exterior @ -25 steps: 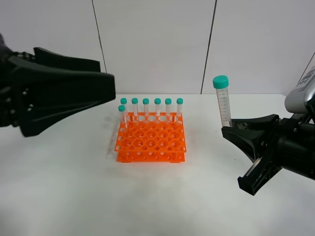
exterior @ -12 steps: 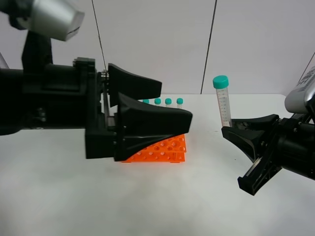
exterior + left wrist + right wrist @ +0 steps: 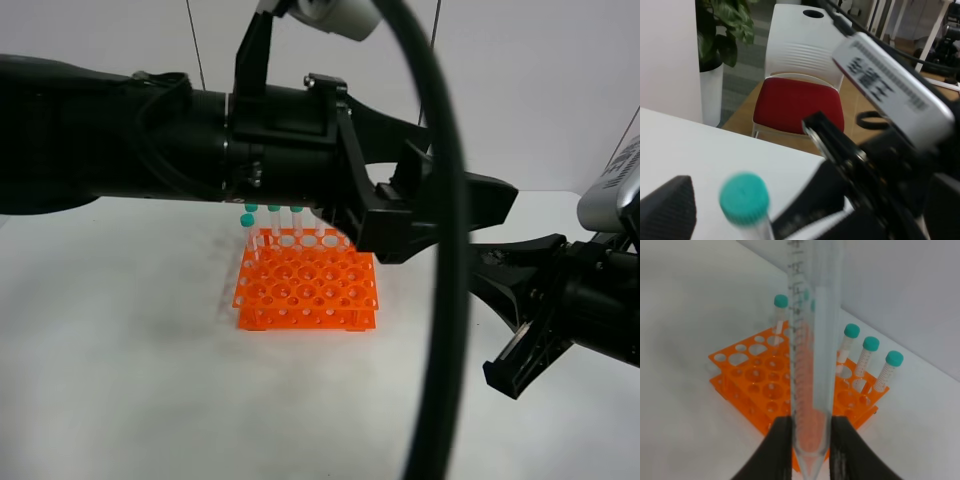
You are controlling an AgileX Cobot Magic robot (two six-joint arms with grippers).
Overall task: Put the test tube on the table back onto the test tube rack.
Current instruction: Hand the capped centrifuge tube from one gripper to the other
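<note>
The test tube (image 3: 812,340), clear with printed graduations, stands upright with its conical tip pinched between my right gripper's (image 3: 810,440) fingers. Its teal cap (image 3: 744,197) shows in the left wrist view. In the high view the left arm hides the tube. My right gripper (image 3: 500,275) hovers over the white table (image 3: 120,380), right of the orange test tube rack (image 3: 305,290). My left gripper (image 3: 470,220) is open, reaching across above the rack, its jaws on either side of the cap without touching it. The rack (image 3: 765,385) holds several teal-capped tubes (image 3: 870,343) along its back.
The left arm's black cable (image 3: 450,300) loops down in front of the high camera between rack and right gripper. Beyond the table edge stand a white chair with a red seat (image 3: 797,102) and a potted plant (image 3: 720,30).
My left arm has swept from the left across the rack toward the right gripper and now covers the held tube in the high view. The right arm and tube have not moved.
</note>
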